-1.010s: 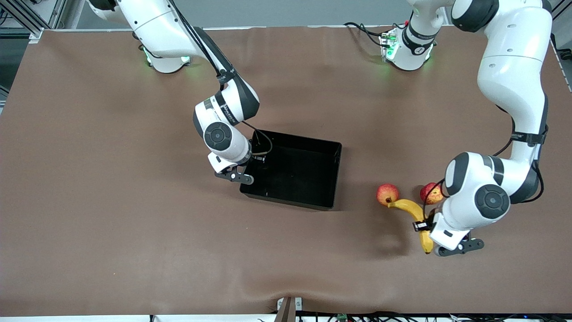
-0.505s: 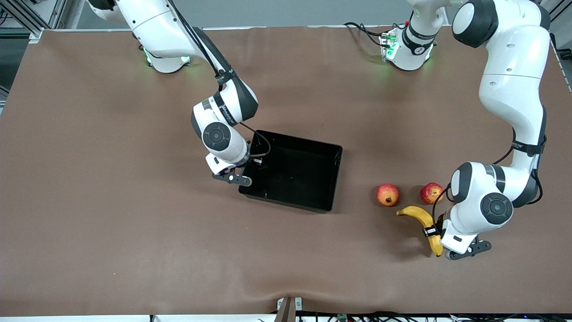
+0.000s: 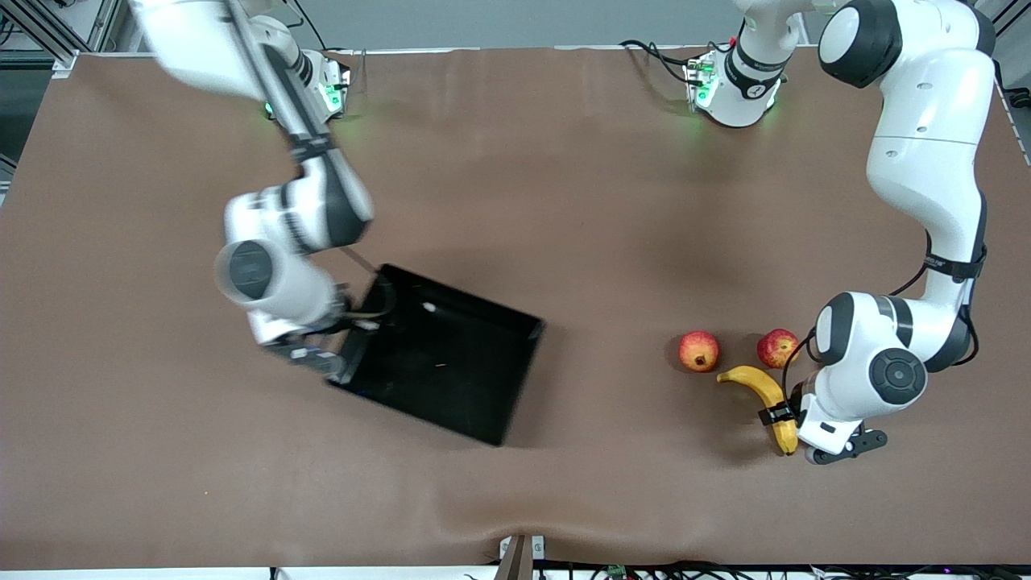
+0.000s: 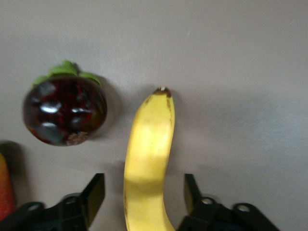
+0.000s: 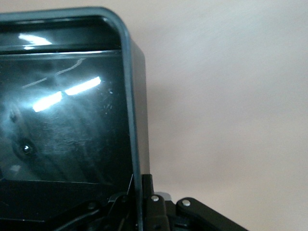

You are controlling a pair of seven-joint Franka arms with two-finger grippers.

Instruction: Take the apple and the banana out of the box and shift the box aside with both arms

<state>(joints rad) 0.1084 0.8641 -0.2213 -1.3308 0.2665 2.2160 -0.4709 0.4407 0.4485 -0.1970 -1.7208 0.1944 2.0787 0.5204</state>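
While the right gripper (image 3: 338,366) (image 5: 139,192) bites onto one low wall of the box (image 3: 451,370) (image 5: 72,120), its fingers pinched together on the rim with the wall between them, the left gripper (image 3: 791,419) (image 4: 144,192) hangs low over the banana (image 3: 761,387) (image 4: 149,139) with its fingers (image 4: 94,192) spread apart. The right wrist view shows the glossy black wall running straight into the jaws, one finger inside the box and one outside.

The box is near the middle of the brown table (image 3: 564,161), toward the right arm's end, turned askew to the table's edges, open side up. Whether it sits flat on the cloth cannot be told. The grasped wall is the one nearest the right arm's end.

Well apart from the box, toward the left arm's end, the fruit is gathered in a small group. The banana rests on the table, its curve straddled by the left gripper near its thicker end; in the left wrist view a gap shows between the peel and each finger. The apple (image 3: 777,348) sits just beside the banana, farther from the front camera. A round red fruit (image 3: 698,351) (image 4: 65,110) with a calyx stands beside the apple, close to the banana's tip but not touching it.
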